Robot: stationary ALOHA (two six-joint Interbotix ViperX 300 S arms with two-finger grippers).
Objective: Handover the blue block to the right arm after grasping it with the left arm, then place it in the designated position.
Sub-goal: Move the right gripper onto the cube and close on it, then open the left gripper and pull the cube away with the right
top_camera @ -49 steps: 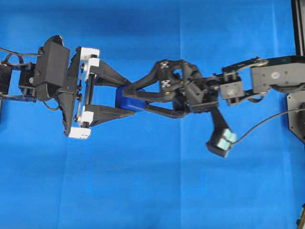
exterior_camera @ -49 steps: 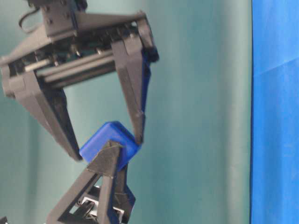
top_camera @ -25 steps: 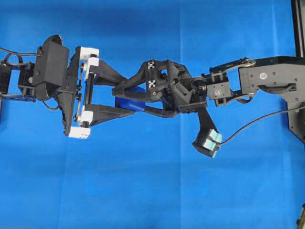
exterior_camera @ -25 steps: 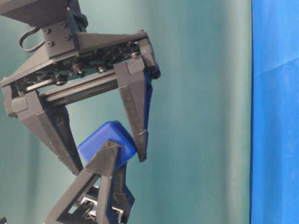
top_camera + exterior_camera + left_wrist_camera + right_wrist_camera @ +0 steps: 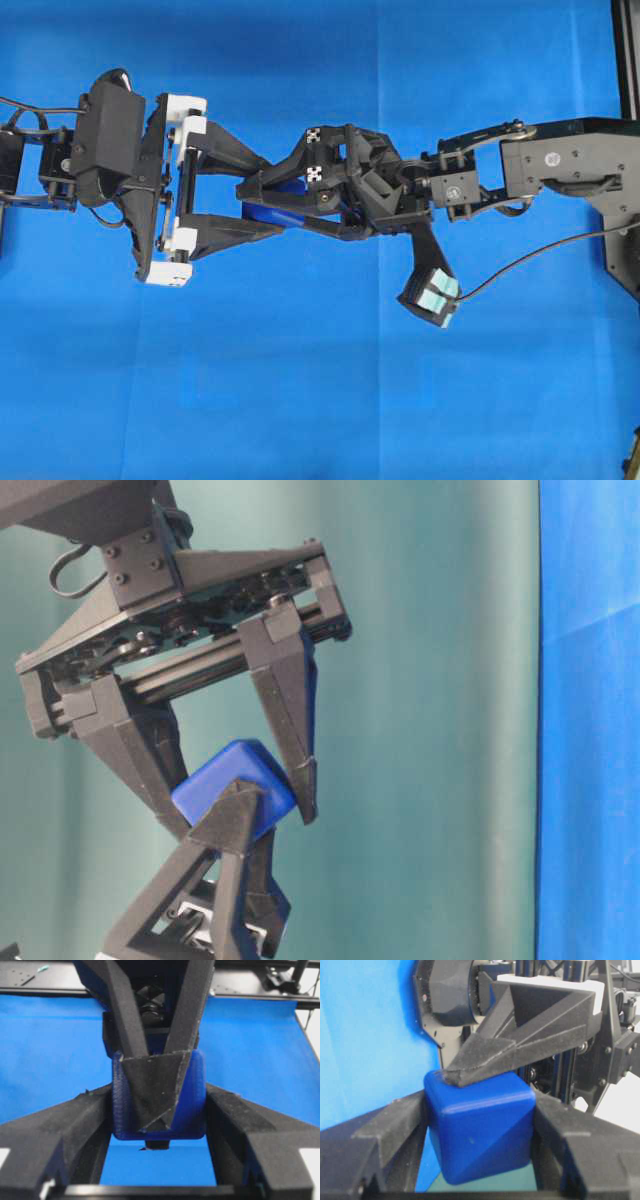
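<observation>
From my station I see the blue block [image 5: 272,213] held in mid-air above the blue cloth [image 5: 300,400] that covers the counter, at the point where the two arms meet. The left arm [image 5: 105,150] reaches in from the left of the overhead view, its gripper [image 5: 262,192] marked by white brackets [image 5: 180,190], and the right arm [image 5: 560,170] comes from the right with its all-black gripper [image 5: 250,197] pointing the opposite way.

In the left wrist view the block [image 5: 192,1105] sits between my left fingers [image 5: 70,1130], touching both, with one right finger [image 5: 150,1095] crossing its face. In the right wrist view the block [image 5: 480,1125] fills the gap between the right fingers [image 5: 385,1135], which touch its two sides, while a left finger [image 5: 520,1050] lies against it. So both pairs of jaws are closed onto the block at once, each pair at a roughly half-open span set by the cube, and the two grips cross each other.

From table level the block [image 5: 225,780] is tilted, a corner uppermost, with the right gripper [image 5: 245,815] clasping it from above and below and the left gripper [image 5: 235,810] pinching it from the sides.

The pale teal-grey cap [image 5: 432,297] hangs under the right arm's wrist, with a cable [image 5: 550,255] running off toward the frame post [image 5: 627,60] at the right edge.
</observation>
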